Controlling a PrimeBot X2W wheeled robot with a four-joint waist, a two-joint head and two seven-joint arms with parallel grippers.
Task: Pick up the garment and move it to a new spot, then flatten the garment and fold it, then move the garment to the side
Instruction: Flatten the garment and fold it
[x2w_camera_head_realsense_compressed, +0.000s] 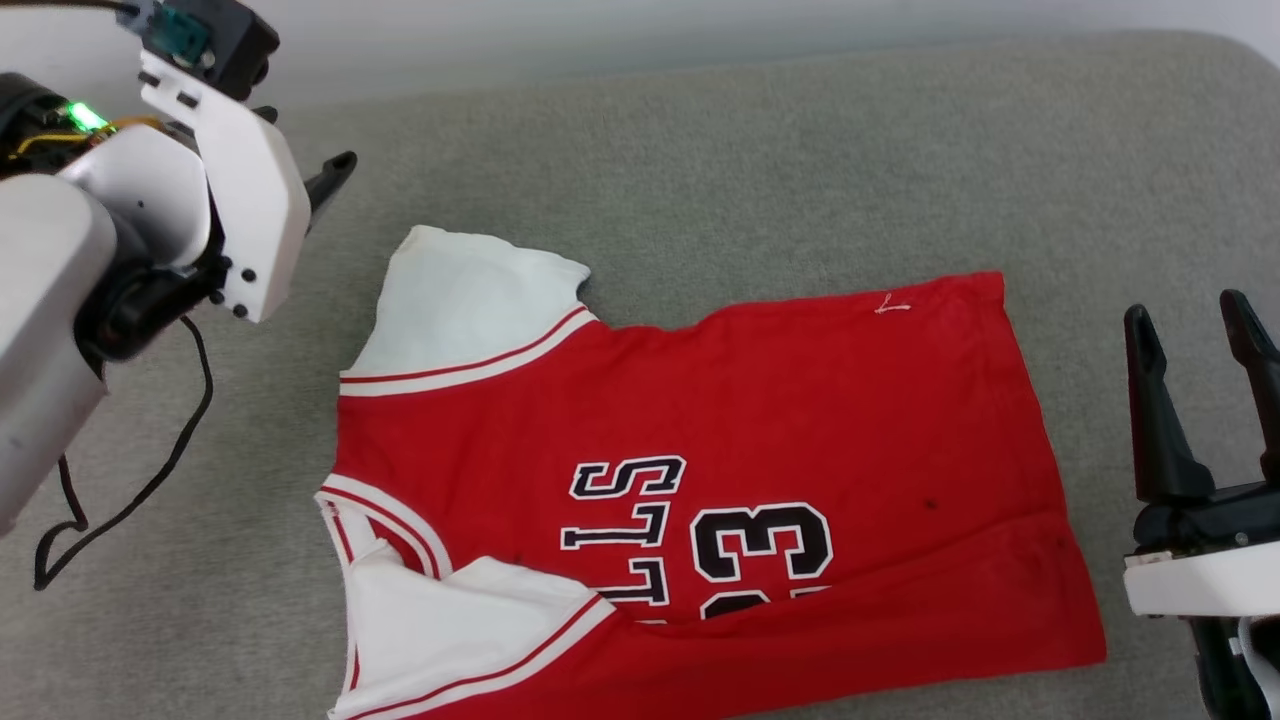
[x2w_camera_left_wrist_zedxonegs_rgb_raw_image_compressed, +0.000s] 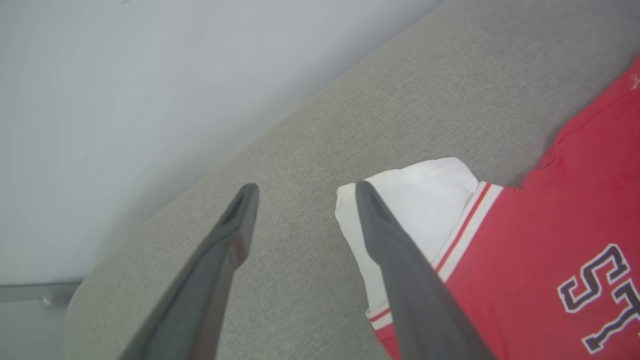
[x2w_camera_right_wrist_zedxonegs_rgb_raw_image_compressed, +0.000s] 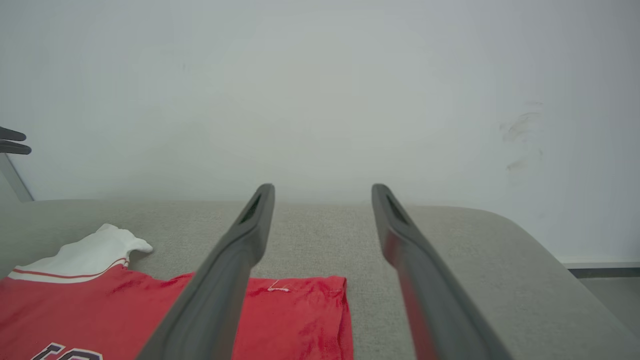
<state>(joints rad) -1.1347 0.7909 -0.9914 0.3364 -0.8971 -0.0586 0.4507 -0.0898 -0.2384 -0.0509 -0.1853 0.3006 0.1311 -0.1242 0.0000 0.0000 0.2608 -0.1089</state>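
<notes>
While the garment (x2w_camera_head_realsense_compressed: 750, 420) lies front-up on the grey worktop (x2w_camera_head_realsense_compressed: 800, 150), collar toward the left, its near edge is folded over the lower letters. Left pincer (x2w_camera_left_wrist_zedxonegs_rgb_raw_image_compressed: 306, 187): spread, empty, near the far white sleeve (x2w_camera_head_realsense_compressed: 460, 300). Right pincer (x2w_camera_head_realsense_compressed: 1187, 310): spread, empty, beside the hem, not touching.

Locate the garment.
In the head view the garment lies lettering-up on the grey cushion, between the left end effector near its white sleeve and the right end effector beside its hem.
</notes>
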